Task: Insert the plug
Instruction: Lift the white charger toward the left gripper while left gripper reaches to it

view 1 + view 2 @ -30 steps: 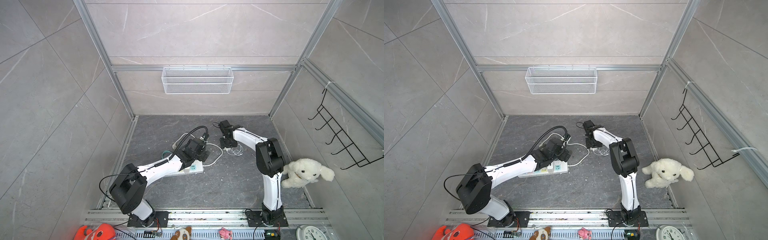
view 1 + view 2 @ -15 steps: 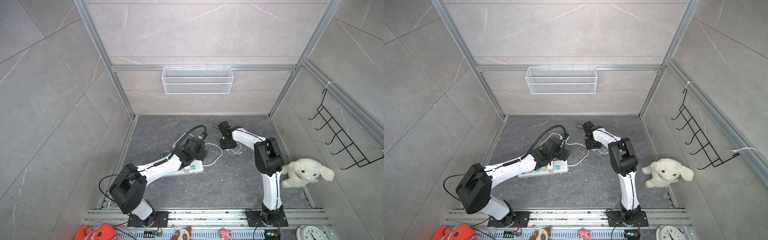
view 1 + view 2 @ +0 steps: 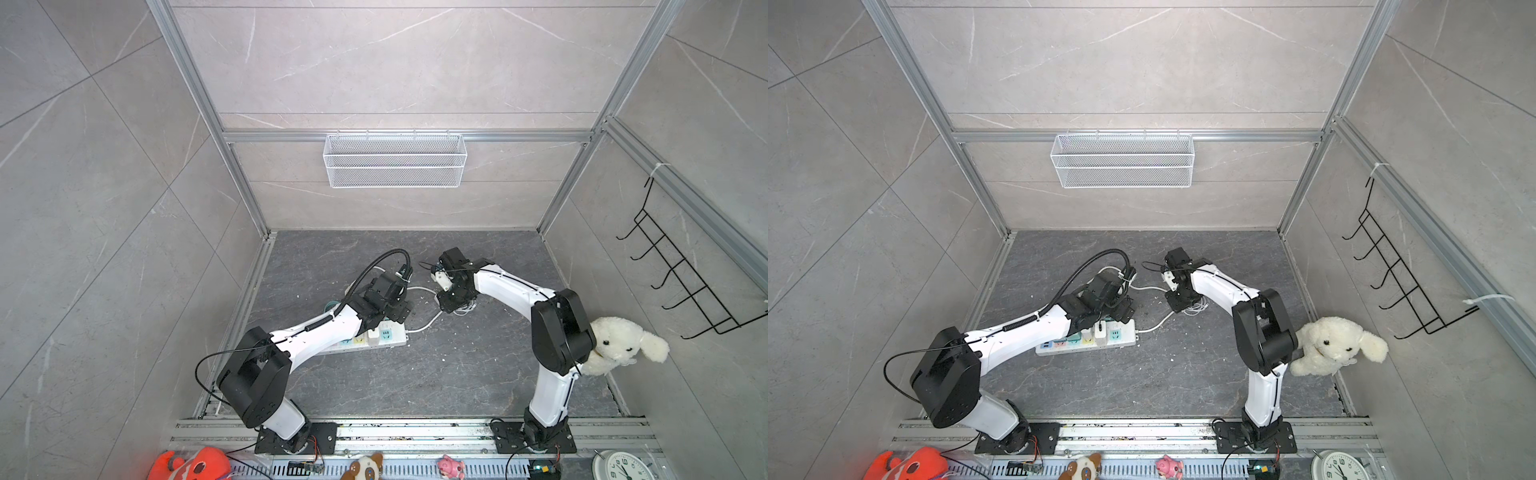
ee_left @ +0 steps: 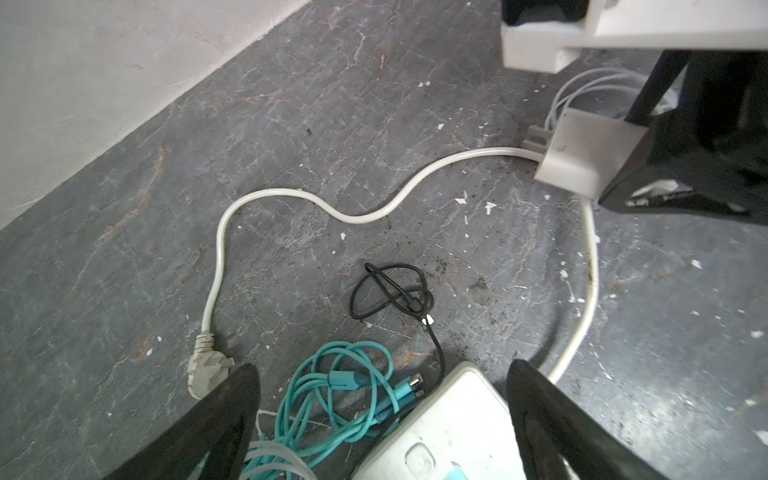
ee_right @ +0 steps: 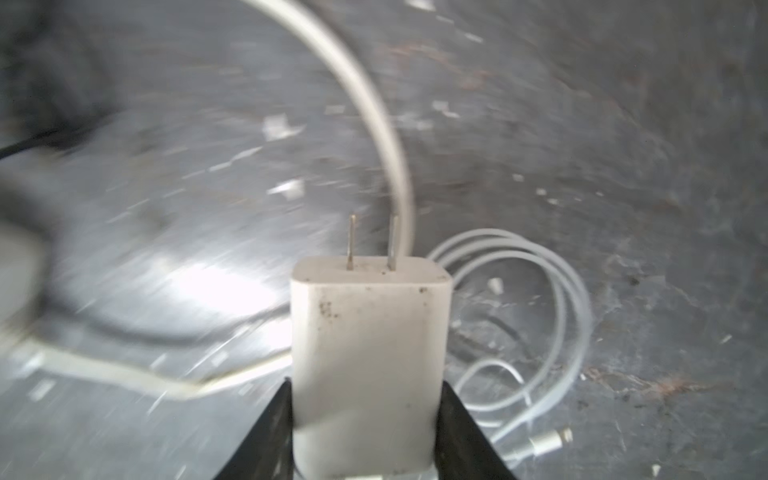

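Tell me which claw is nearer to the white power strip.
Left. The left claw is open at the cord end of the power strip. The right claw, shut on the white charger, is apart from it.

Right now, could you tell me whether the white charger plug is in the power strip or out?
Out. The right gripper is shut on the charger plug, both prongs bare, apart from the power strip.

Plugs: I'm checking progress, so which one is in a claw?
The white two-prong charger block, clamped in the right claw; the cord's grey plug lies on the floor, and a white adapter sits on the power strip.
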Robot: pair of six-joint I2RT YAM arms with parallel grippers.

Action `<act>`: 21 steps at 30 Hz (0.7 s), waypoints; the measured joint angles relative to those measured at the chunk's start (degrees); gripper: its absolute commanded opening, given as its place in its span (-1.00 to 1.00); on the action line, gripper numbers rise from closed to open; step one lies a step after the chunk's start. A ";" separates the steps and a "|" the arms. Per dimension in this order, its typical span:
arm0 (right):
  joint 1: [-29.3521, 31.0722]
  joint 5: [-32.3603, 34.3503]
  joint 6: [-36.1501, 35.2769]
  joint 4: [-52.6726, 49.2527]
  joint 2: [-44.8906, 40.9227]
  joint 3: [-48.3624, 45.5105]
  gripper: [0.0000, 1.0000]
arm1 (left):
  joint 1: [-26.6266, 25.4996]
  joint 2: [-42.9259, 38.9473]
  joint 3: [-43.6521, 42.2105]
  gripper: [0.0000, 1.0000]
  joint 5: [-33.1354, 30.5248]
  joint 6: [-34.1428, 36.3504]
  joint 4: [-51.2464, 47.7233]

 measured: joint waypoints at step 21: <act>2.58 -5.51 -5.14 10.49 -15.91 -14.58 -0.47 | 7.32 -7.89 -5.99 0.71 26.18 -18.86 4.04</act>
